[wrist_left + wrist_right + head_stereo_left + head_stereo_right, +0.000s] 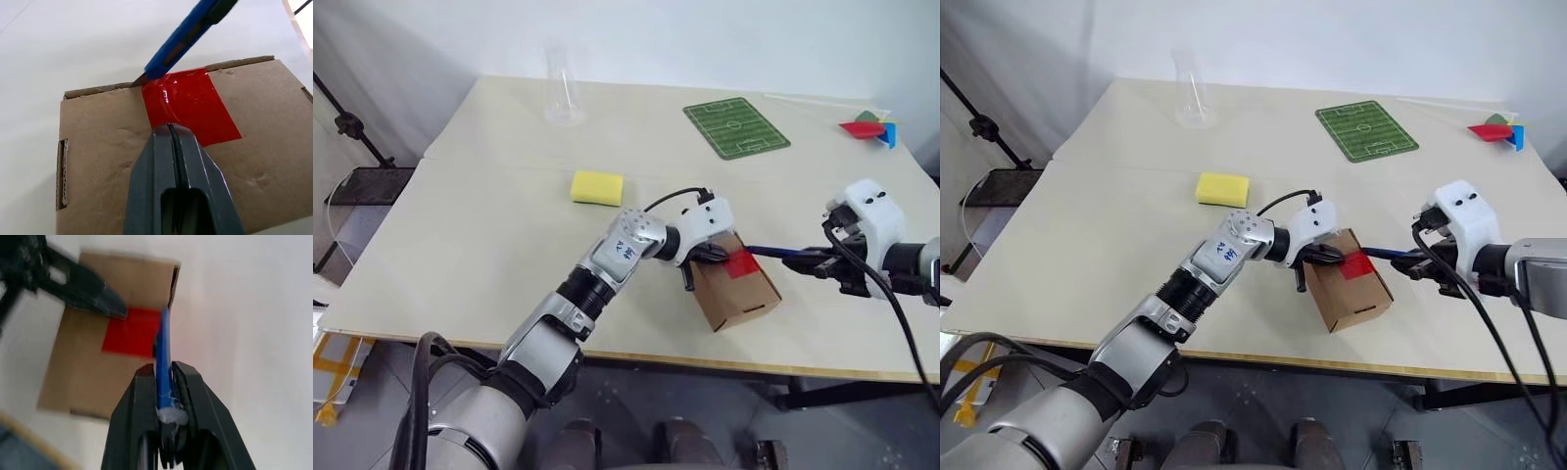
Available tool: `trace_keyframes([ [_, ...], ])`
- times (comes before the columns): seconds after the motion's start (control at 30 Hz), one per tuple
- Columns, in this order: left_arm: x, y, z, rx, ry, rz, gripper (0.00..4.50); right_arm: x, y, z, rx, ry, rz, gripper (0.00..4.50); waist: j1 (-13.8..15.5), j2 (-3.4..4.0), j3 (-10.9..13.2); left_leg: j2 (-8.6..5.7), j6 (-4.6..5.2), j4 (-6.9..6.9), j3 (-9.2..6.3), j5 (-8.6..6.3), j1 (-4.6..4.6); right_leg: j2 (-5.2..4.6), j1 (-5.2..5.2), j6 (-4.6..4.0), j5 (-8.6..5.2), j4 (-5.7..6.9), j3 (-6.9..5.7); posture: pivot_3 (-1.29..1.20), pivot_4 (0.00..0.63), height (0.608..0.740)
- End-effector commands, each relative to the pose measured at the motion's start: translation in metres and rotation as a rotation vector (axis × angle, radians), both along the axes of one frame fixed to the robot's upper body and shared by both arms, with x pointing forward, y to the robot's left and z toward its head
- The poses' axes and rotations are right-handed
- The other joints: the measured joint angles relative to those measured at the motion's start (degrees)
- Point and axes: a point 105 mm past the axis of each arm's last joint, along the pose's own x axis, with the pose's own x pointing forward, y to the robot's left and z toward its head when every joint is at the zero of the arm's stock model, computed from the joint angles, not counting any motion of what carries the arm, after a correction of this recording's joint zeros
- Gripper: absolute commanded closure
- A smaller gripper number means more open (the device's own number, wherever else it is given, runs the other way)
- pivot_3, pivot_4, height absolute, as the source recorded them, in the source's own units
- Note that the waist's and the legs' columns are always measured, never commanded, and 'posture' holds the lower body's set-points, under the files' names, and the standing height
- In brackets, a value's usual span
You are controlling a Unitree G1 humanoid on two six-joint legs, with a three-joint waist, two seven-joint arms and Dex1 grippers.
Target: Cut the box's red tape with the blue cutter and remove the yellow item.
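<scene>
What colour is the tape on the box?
Bright red tape on the brown box; the left wrist view shows it best.

My brown cardboard box (736,286) sits closed near the front edge of the surface, right of centre. The red tape (190,105) lies flat across its top seam, and the slim blue cutter (183,36) touches the tape's edge tip-first.

I see matt brown cardboard on the box (122,147), glossy red tape (190,105); smooth blue plastic cutter (186,34), pale matt table (509,245)
</scene>
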Motion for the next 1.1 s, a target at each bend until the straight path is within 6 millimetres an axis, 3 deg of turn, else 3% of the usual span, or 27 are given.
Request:
trace_keyframes([
  [0.03,-0.009,0.022,-0.073,0.208,0.171,0.058,4.50,-0.016,0.006,0.003,0.043,0.128,0.064,4.33,-0.06,0.02,-0.03,-0.02,0.02,0.00,-0.04,-0.01,0.00,-0.06,0.10,0.00,0.00,-0.16,-0.12,0.00,0.150,0.740],
  [0.23,-0.009,0.021,-0.076,0.209,0.175,0.063,4.50,-0.022,-0.005,0.017,-0.002,0.180,0.009,4.33,-0.21,0.07,-0.08,-0.05,0.44,-0.21,-0.27,-0.24,0.45,-0.20,0.93,0.00,0.00,-0.85,-0.43,0.00,0.150,0.740],
  [0.4,-0.012,0.016,-0.076,0.196,0.186,0.057,4.50,-0.028,-0.012,0.015,-0.018,0.243,-0.030,4.33,-0.15,0.08,-0.09,-0.05,0.50,-0.60,-0.45,-0.25,0.96,-0.25,1.68,0.00,-0.01,-1.57,-0.56,0.00,0.150,0.740],
  [0.63,-0.012,0.013,-0.074,0.170,0.192,0.060,4.50,-0.039,-0.019,0.004,-0.058,0.303,-0.060,4.33,0.34,0.01,-0.17,-0.09,0.53,-0.75,-0.54,-0.27,0.91,-0.32,1.75,0.00,0.00,-1.91,-0.68,0.00,0.150,0.740],
  [0.93,-0.012,0.010,-0.070,0.152,0.192,0.057,4.50,-0.018,-0.015,0.038,-0.002,0.067,-0.060,4.33,0.52,0.08,-0.19,-0.10,0.53,-0.76,-0.54,-0.27,0.88,-0.33,1.74,0.01,0.00,-1.96,-0.68,0.00,0.150,0.740],
  [1.1,-0.013,0.009,-0.069,0.150,0.192,0.054,4.50,-0.008,-0.017,0.036,-0.017,0.034,-0.071,4.33,0.86,0.08,-0.18,-0.10,0.53,-0.84,-0.54,-0.27,0.86,-0.33,1.74,0.01,0.00,-2.10,-0.68,0.00,0.150,0.740],
])
